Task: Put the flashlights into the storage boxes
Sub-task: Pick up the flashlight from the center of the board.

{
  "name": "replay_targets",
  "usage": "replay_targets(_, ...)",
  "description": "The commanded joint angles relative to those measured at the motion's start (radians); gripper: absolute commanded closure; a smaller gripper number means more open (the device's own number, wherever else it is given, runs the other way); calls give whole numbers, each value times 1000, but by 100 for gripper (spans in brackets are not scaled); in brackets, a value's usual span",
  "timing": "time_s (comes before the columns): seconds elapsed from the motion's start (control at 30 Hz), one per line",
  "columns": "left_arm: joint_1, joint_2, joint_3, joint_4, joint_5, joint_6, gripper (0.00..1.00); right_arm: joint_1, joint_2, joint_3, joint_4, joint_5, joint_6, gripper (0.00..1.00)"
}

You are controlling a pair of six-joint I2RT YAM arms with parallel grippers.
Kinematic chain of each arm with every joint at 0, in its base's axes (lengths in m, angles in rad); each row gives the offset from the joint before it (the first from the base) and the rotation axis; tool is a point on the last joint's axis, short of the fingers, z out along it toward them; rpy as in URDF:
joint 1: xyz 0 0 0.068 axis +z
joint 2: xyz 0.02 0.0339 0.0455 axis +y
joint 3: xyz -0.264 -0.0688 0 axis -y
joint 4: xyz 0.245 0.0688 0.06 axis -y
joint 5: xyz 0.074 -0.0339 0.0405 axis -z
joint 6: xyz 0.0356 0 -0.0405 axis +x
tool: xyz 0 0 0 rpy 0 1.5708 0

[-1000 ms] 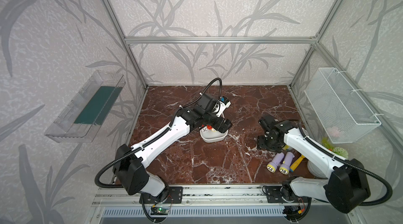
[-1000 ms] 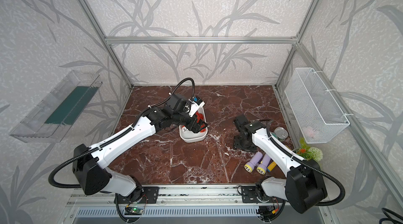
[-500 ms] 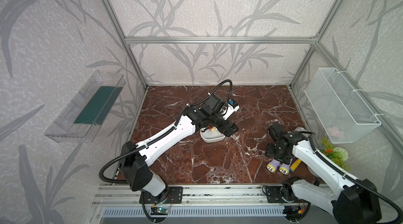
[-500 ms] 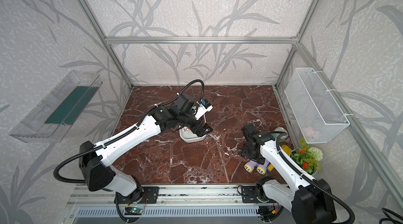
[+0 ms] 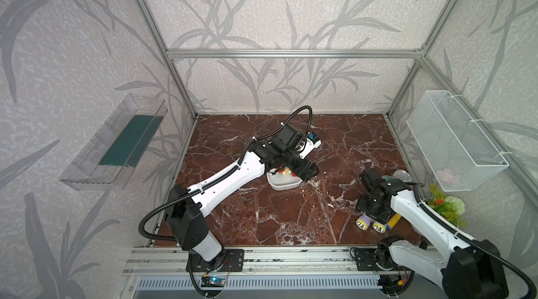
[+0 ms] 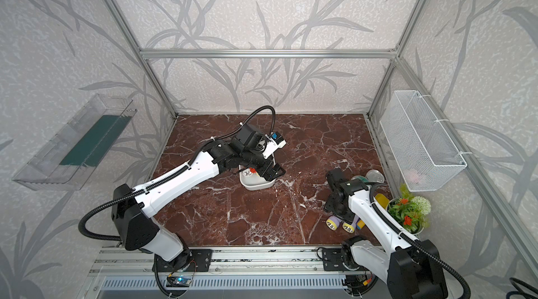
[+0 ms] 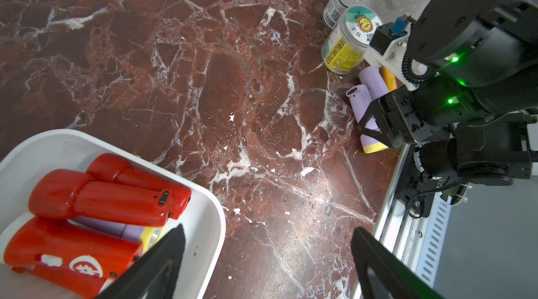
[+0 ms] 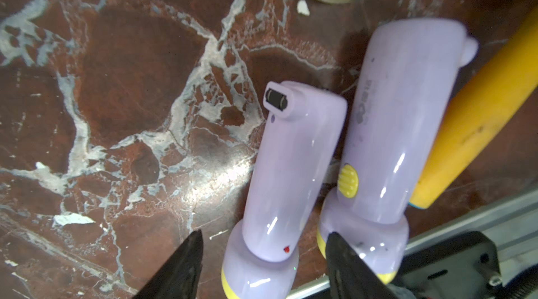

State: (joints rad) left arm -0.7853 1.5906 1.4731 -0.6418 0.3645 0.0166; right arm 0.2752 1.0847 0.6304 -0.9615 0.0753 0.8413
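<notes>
Flashlights loose on the counter: left lavender flashlight and right lavender flashlight, just beside each other at the near right corner, lenses toward the near edge. Four red flashlights and at least one lavender lie heaped in the storage box, mid-counter.

Right hand released, low over the left lavender flashlight, a finger either side of its flared head. No contact that I can see. Left hand released and empty, at the box's right side.

Risks, as I judge them:
- Inner finger has only the thin gap between the two heads. It could land on the neighbour, shove it, or pinch both.
- Glossy, flared head: a squeeze there may let the flashlight slip or swing.
- Yellow handle and jar crowd the right side, so a knocked flashlight could roll against them.
- Box already stacked; more may ride above the rim and roll off.

Hard to see: right fingertips are cut off at the wrist view's edge. Both top views hide the lavender bodies under the right arm and most of the box under the left. Bottom layer's count is unclear.
</notes>
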Motion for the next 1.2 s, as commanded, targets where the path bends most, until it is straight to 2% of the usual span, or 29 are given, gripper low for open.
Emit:
replay_targets(0.0, -5, 8, 35, -27, -5, 37, 8, -6, 24, -15, 44, -23, 5, 37)
replay_targets(0.33, -2, 3, 26, -41, -31, 48, 8, -21, 102, -12, 88, -60, -16, 43)
replay_targets(0.97, 9, -2, 15, -44, -48, 54, 8, -56, 243, -22, 182, -107, -58, 47)
replay_targets(1.17, 12, -6, 7, -47, -52, 52, 8, -56, 256, -8, 183, -110, -68, 56)
